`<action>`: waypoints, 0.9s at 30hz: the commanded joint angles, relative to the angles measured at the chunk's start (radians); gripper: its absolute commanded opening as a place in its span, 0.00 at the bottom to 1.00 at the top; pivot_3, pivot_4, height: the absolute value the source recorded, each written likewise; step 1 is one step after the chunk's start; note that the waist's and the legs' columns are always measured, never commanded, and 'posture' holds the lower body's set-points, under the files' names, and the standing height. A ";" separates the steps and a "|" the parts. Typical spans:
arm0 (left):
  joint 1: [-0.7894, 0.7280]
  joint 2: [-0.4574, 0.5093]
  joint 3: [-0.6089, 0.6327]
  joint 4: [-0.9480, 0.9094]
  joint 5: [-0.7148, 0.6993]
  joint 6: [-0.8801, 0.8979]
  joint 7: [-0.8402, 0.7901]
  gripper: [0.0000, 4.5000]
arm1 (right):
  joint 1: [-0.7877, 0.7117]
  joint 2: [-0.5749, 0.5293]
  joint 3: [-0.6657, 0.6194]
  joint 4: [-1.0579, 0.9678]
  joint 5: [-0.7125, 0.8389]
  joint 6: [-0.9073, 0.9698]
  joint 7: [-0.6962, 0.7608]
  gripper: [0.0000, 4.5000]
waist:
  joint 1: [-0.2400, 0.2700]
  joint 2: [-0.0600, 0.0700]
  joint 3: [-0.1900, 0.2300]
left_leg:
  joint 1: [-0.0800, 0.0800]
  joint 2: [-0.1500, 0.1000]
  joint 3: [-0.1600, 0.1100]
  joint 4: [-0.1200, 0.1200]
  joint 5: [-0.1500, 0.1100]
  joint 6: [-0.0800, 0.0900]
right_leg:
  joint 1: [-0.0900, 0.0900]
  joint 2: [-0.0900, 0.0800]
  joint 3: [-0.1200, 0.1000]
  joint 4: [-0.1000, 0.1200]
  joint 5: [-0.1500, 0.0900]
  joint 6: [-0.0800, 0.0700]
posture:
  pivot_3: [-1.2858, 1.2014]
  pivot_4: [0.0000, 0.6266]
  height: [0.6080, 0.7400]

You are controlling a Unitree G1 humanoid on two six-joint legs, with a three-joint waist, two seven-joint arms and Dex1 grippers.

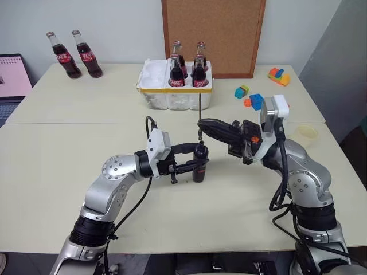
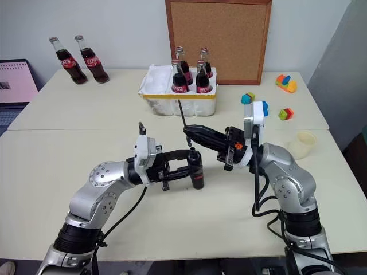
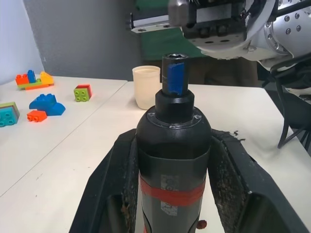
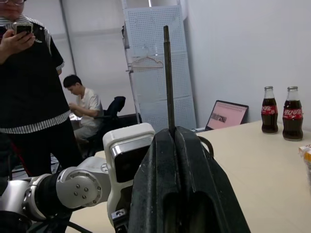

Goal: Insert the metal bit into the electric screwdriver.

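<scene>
Black and upright, the electric screwdriver [image 1: 199, 164] stands clamped in the left gripper [image 1: 194, 162] above the pale surface [image 1: 86, 143], its red band low and its bluish tip pointing up. Just above and slightly behind it, the right gripper [image 1: 202, 125] is pinched together on the metal bit [image 1: 199, 117], which stands nearly vertical, its lower end near the screwdriver's tip but not in it. Beyond them a white tray [image 1: 172, 94] holds cola bottles [image 1: 176, 71]; a pale cup [image 2: 302, 143] and coloured toy bricks [image 1: 255, 101] lie to the right.
</scene>
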 commanded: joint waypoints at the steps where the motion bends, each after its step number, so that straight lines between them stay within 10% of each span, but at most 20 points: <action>1: 0.014 0.015 0.000 0.001 0.012 -0.002 -0.009 0.36 | 0.011 0.001 -0.006 -0.011 -0.001 -0.035 0.022 0.00 | 0.000 0.000 0.000 | 0.000 0.000 0.000 0.000 0.000 0.000 | 0.000 0.000 0.000 0.000 0.000 0.000 | 0.52 0.24 1.00; 27: -0.002 0.072 0.041 -0.034 -0.037 0.061 -0.028 0.36 | -0.030 -0.058 -0.075 -0.124 0.096 0.030 -0.074 0.00 | -0.003 0.000 0.000 | 0.001 0.000 0.000 -0.001 0.000 0.000 | 0.000 0.001 0.000 0.001 0.000 0.000 | 0.52 0.24 1.00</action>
